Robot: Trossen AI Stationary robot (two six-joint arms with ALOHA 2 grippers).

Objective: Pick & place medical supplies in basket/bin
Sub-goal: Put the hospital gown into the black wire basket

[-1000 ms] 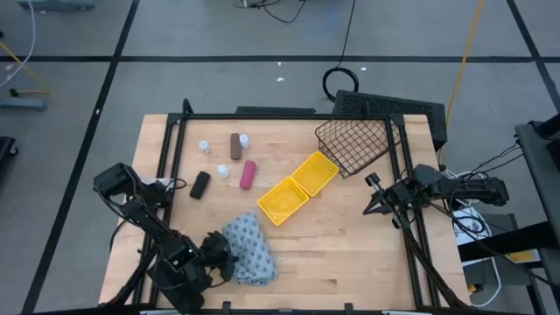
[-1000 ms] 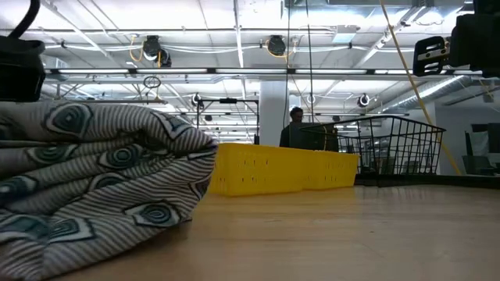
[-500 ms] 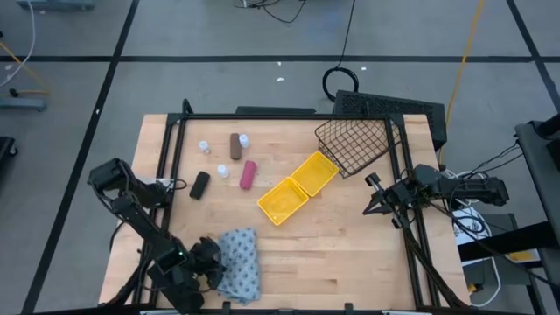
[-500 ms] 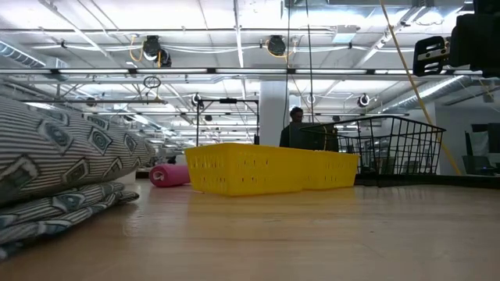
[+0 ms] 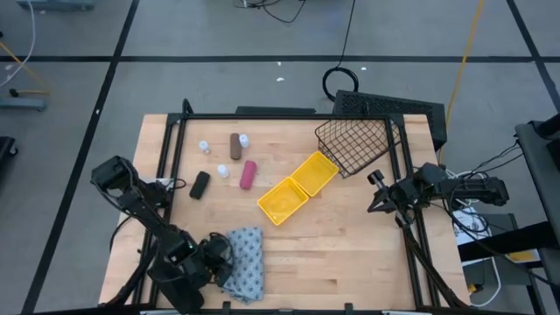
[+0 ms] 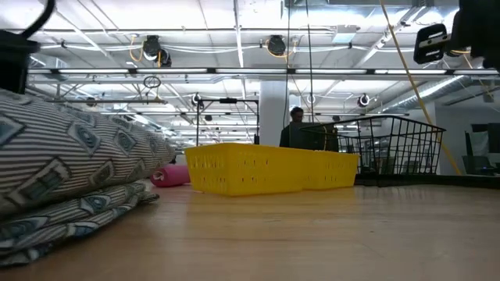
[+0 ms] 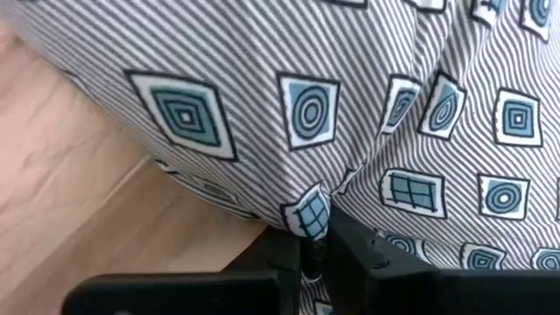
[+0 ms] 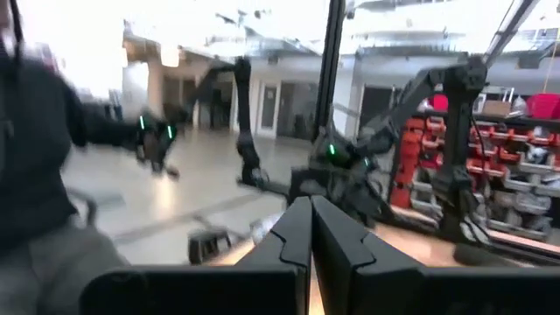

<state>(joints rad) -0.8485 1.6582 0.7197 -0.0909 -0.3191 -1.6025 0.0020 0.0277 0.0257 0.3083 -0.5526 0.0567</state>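
Grey-blue patterned cloth bundle [image 7: 367, 105] pinched between left gripper [image 7: 313, 249] jaws

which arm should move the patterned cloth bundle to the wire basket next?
Left. The left gripper is shut on the cloth bundle at the near-left of the table. The right gripper hangs shut and empty by the right edge, away from the cloth, nearer the wire basket.

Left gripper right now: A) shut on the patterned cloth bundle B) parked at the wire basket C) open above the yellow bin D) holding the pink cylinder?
A: the left gripper is pinched on a fold of the patterned cloth bundle near the table's front edge.
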